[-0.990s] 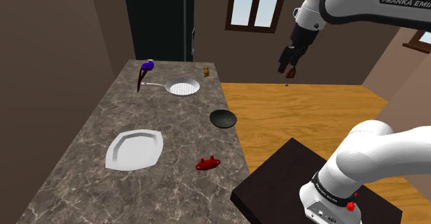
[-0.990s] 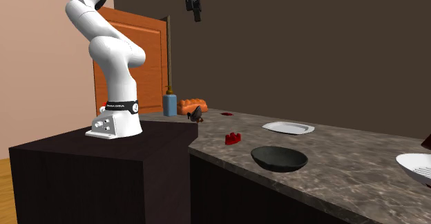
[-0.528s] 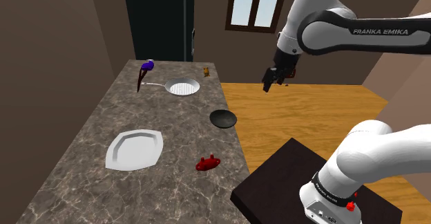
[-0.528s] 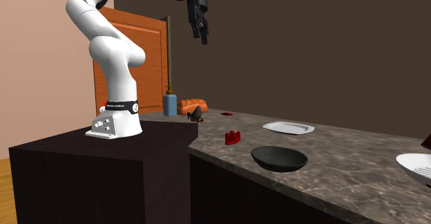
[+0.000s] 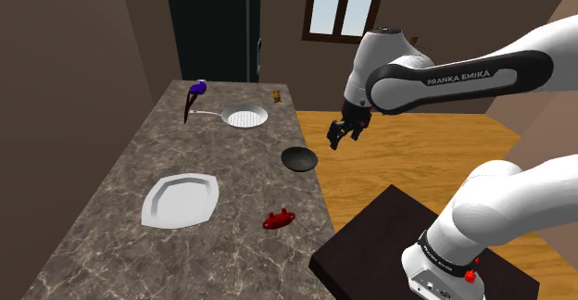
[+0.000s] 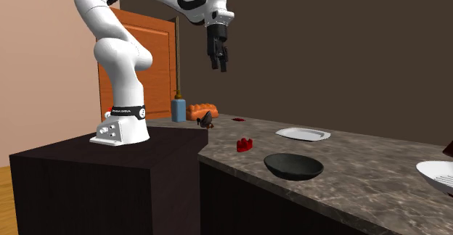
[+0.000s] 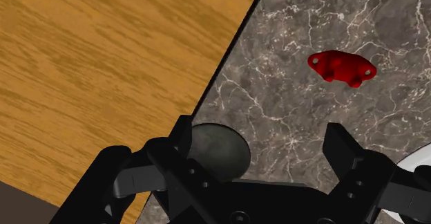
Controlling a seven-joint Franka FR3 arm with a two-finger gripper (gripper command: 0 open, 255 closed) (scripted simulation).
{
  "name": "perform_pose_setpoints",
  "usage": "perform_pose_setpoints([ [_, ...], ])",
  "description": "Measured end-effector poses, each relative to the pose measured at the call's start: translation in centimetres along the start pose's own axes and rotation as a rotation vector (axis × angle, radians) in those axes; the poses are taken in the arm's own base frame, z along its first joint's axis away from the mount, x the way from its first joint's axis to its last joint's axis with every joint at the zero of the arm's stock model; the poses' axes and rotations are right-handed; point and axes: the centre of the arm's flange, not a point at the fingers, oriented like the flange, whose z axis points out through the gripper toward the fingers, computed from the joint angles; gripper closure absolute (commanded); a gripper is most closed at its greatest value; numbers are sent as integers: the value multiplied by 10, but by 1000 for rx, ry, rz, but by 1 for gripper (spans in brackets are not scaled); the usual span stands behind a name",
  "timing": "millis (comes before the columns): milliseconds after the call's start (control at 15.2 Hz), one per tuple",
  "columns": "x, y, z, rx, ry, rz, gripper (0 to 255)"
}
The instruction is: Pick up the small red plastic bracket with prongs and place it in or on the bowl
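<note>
Hand (image 5: 336, 140) released, empty, high over counter (image 5: 111, 196) edge nr dark bowl (image 5: 299, 158). Red bracket (image 5: 279, 218) lies on counter close to edge. Risk: small low part w/ prongs, so an off-centre pinch could flick it onto floor (image 5: 417, 155).

The white arm (image 5: 445, 71) was shown arched up from the stand (image 5: 370, 238) and bent at the elbow well above it. The black gripper (image 5: 333, 143) was pointed downward beyond the stand's edge, its two fingers (image 7: 345, 153) held apart, nothing clasped between them.
</note>
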Motion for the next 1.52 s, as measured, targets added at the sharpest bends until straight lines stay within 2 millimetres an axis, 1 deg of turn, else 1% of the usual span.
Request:
perform_pose_setpoints([
  [132, 0, -18, 21, 2, -9, 21, 0],
  [198, 1, -24, 32, 3, -13, 31, 0],
  [330, 4, -39, 50, 5, -21, 52, 0],
  [396, 4, -47, 64, 6, -27, 63, 0],
  [528, 7, -57, 83, 8, -35, 84, 0],
  [594, 10, -66, 95, 9, -39, 94, 0],
  [726, 8, -79, 121, 11, -48, 115, 0],
  [792, 12, -87, 131, 12, -52, 126, 0],
  [1056, 14, -114, 175, 16, -70, 167, 0],
  [1188, 19, -124, 197, 19, -78, 188, 0],
  [1254, 19, -131, 206, 20, -83, 198, 0],
  [1386, 25, -147, 230, 24, -92, 220, 0],
  [1518, 25, -158, 248, 25, -99, 235, 0],
])
